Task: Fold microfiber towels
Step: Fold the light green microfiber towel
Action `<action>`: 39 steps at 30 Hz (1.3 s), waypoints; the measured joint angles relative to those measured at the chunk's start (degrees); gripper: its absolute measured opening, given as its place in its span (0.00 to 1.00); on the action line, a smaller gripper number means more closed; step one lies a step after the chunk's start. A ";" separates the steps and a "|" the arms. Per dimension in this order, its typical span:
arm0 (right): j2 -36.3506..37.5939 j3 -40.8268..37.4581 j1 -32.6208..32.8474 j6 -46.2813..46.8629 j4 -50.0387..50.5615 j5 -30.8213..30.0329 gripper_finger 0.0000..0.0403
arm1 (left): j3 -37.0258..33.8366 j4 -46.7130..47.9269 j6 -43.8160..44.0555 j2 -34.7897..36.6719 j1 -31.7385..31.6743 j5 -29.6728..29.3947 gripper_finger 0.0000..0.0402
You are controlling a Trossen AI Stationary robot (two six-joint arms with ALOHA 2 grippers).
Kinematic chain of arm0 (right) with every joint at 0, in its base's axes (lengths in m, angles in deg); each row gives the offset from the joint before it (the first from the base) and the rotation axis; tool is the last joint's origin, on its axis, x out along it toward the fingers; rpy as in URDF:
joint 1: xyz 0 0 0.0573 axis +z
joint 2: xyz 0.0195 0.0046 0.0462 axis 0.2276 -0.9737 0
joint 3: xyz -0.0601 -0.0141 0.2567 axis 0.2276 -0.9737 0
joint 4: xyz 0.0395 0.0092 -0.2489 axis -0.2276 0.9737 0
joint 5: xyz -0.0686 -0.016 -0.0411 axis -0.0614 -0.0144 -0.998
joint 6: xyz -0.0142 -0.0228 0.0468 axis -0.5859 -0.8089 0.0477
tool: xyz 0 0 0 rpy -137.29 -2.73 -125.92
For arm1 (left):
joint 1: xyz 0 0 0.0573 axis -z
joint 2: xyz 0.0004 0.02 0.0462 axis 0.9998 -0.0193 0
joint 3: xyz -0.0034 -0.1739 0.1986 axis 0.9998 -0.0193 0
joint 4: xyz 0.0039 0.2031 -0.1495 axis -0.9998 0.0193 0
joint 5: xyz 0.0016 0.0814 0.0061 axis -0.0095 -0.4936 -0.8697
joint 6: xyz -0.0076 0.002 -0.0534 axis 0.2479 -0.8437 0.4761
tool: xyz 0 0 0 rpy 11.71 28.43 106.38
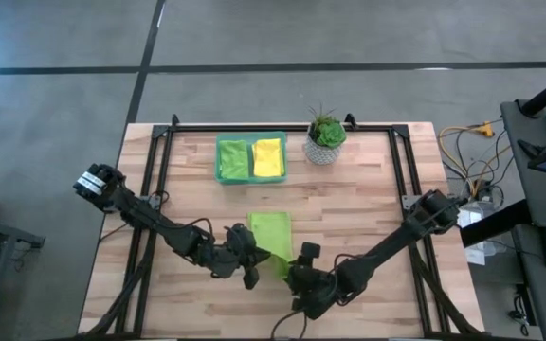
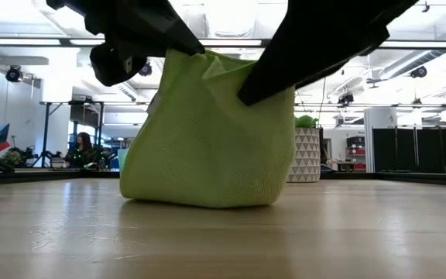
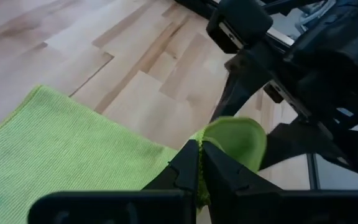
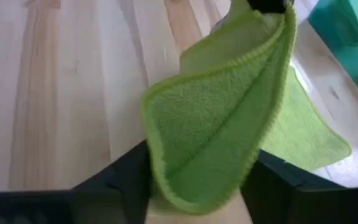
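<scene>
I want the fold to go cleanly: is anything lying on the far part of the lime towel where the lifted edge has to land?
Nothing visible. The left gripper holds the lime towel's near edge and the right gripper is closing on it; its far part lies bare. The tray and potted plant sit farther back.

On the desk [image 1: 368,208], a tray [image 1: 222,161] sits at the far edge, holding two towels side by side, with a potted plant [image 1: 326,135] just to its right. Nearer the front, a towel [image 1: 271,237] lies mid-desk, its near edge lifted by the left gripper [image 1: 250,268], with the right gripper [image 1: 297,275] closing on it.
</scene>
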 joint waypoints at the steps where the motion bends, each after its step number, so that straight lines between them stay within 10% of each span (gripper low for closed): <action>1: -0.02 0.50 0.00 0.15 0.97 -0.10 0.47 | -0.05 -0.07 0.00 0.00 0.00 0.00 0.00; 14: 0.83 -0.12 2.16 5.75 4.11 2.00 0.15 | -2.59 -0.12 2.93 0.00 0.14 0.00 0.00; 39: 3.70 0.53 2.52 4.86 7.75 8.88 0.02 | -2.64 4.72 -1.12 0.87 4.04 10.67 0.00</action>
